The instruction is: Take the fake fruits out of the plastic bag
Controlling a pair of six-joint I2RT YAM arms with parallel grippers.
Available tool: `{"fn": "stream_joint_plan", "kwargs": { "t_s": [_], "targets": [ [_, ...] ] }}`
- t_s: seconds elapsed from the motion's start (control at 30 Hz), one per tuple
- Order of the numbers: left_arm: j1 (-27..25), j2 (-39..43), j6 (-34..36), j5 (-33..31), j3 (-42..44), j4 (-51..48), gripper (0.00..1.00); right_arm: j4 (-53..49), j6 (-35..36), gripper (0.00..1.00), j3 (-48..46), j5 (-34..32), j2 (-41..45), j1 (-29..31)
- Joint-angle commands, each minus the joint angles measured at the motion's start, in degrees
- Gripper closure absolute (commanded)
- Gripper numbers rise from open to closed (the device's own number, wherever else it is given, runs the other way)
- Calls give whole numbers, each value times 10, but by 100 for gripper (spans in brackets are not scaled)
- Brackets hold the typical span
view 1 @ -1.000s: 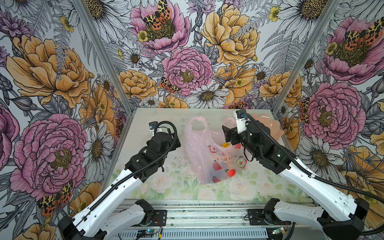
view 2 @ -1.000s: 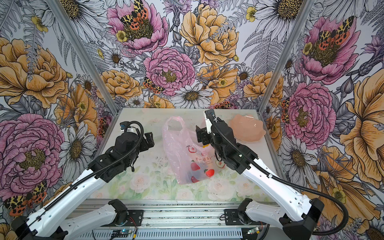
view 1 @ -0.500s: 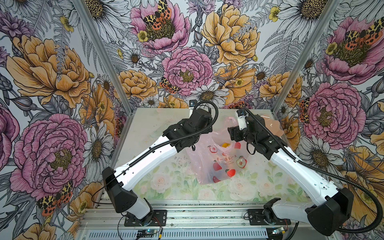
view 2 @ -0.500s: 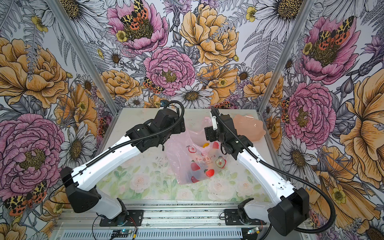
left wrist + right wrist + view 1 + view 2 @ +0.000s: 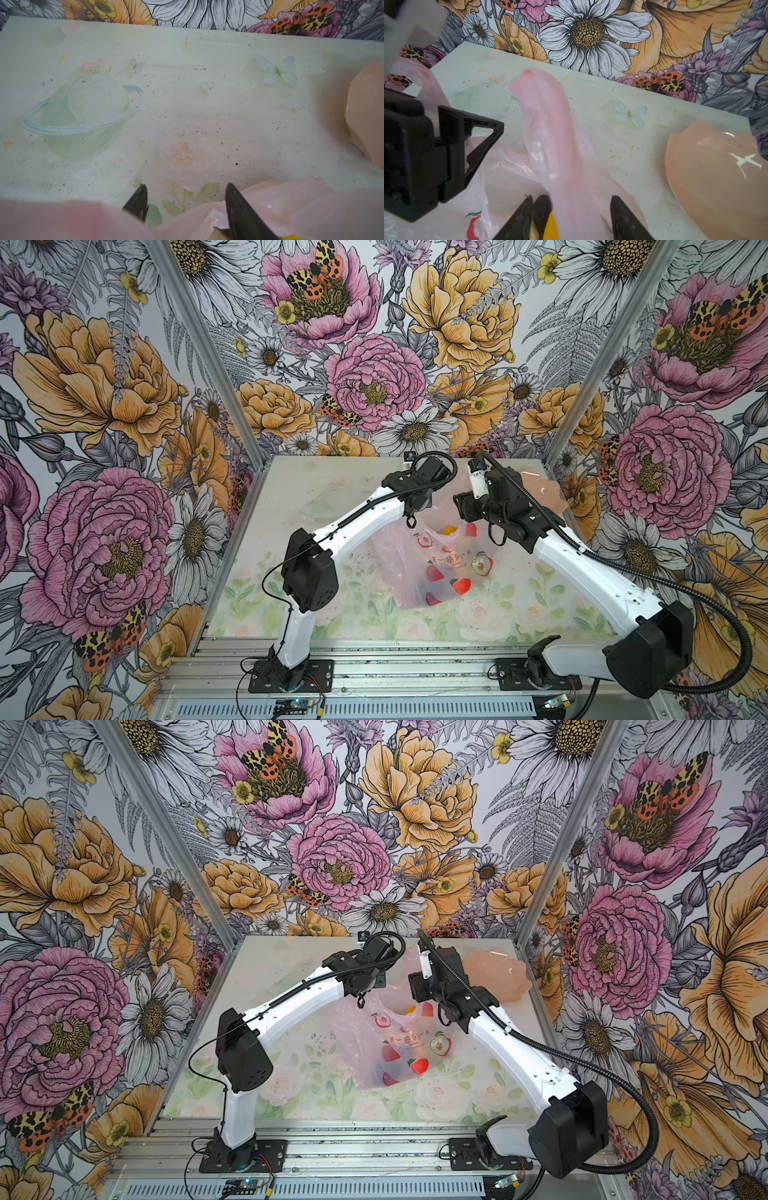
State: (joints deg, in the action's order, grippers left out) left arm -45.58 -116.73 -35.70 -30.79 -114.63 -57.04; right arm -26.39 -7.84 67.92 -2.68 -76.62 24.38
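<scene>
In a top view the plastic bag lies mid-frame, fake fruits inside, none out; left wrist view, bottom centre, left fingers part-open at its rim; right wrist view, right fingers part-open astride its handle.

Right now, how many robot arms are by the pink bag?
2. The left white-and-black robot arm reaches from the left, the right arm from the right; both end over the mouth of the thin pink plastic bag. None seems hidden.
</scene>
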Motion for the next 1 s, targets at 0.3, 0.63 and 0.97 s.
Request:
{"fn": "stream_joint_plan", "kwargs": {
  "t_s": [0.3,0.63,0.97],
  "targets": [
    [31,55,159,-33,-113,0,100,31,-91,100,106,-25,-42,-15],
    [90,269,169,81,79,158,100,60,-239,100,53,-46,53,4],
    [211,496,7,236,557,348,100,206,-312,100,-196,-27,124,51]
  ]
}}
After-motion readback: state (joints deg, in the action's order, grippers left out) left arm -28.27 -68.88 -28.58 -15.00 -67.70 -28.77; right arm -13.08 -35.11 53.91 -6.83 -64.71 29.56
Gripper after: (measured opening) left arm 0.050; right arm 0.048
